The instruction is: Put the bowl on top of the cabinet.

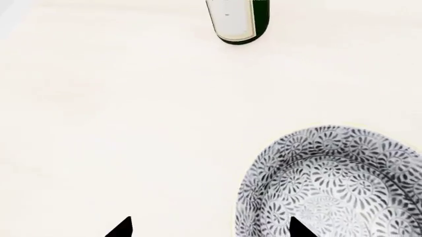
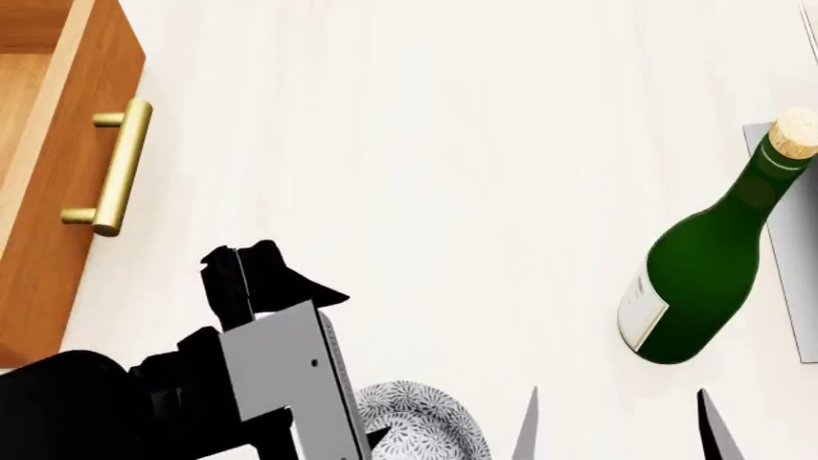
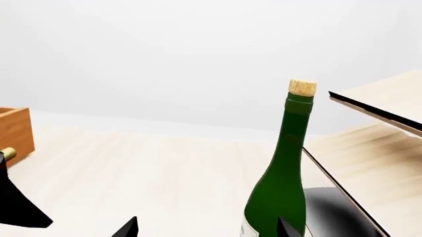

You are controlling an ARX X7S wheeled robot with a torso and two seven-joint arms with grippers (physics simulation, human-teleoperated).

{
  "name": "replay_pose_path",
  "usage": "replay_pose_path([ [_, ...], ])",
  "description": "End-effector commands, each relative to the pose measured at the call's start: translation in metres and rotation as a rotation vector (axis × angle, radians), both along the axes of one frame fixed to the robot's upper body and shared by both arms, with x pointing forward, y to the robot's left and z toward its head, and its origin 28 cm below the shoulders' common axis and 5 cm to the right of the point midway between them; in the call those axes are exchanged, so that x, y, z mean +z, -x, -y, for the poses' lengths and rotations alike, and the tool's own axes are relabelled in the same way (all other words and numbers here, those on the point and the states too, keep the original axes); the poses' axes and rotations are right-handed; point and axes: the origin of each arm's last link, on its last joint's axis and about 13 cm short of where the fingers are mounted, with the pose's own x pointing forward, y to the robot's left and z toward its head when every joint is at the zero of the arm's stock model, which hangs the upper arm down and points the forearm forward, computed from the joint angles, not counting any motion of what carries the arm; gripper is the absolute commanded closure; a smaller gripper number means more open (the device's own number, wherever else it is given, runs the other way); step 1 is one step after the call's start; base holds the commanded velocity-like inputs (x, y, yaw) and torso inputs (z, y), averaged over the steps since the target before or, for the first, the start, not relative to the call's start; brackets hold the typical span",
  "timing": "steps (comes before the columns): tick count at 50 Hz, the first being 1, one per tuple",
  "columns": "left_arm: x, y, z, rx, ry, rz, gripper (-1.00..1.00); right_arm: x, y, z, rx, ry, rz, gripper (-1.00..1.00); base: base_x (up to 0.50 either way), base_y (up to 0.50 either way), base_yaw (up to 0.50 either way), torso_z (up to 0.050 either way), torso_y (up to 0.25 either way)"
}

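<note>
while the bowl (image 1: 336, 182) sits upright on the pale desk (image 1: 132, 123) with its rim free, the left pincer (image 1: 209, 228) hangs over it with its jaws spread and nothing between them: in the left wrist view one dark tip shows over the bowl's inside and the other over bare desk outside the wall, so the rim looks roughly straddled, though i cannot tell how high the tips ride. in the head view the bowl (image 2: 416, 422) peeks out at the near edge, half hidden by the left arm. it is probably a stiff, glazed, fairly light piece, slick and liable to chip if dropped, so the best hold is likely a pinch across the near rim wall, one tip inside and one outside, kept level on the lift. the green bottle (image 2: 710, 264) stands well apart toward the right, beside the pale rack (image 3: 382, 128). the right pincer (image 2: 614, 426) shows only two tips set apart near the bottle, gripping nothing. the cabinet (image 2: 57, 172), with its brass handle (image 2: 115, 168), stands at the far left, well away from the bowl, so the carry goes leftward and up.
</note>
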Motion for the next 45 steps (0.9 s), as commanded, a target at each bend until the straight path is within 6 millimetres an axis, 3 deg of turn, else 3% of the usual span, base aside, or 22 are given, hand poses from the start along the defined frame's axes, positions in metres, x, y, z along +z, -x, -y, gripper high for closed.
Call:
replay_pose_path([
  [1,-0.003,-0.001,0.008,-0.076,-0.024,-0.026,-1.0,0.002,0.0,0.003,-0.002,-0.001,0.014,-1.0,0.0,0.0,0.0,0.0,0.0],
  [18,-0.007,-0.013,0.007,-0.104,-0.049,-0.051,-1.0,0.003,0.0,0.004,-0.001,-0.003,0.016,-1.0,0.0,0.0,0.0,0.0,0.0],
  [45,-0.031,-0.023,0.008,-0.089,-0.072,-0.091,-1.0,0.003,0.001,0.003,0.003,0.001,0.017,-1.0,0.0,0.0,0.0,0.0,-0.002],
])
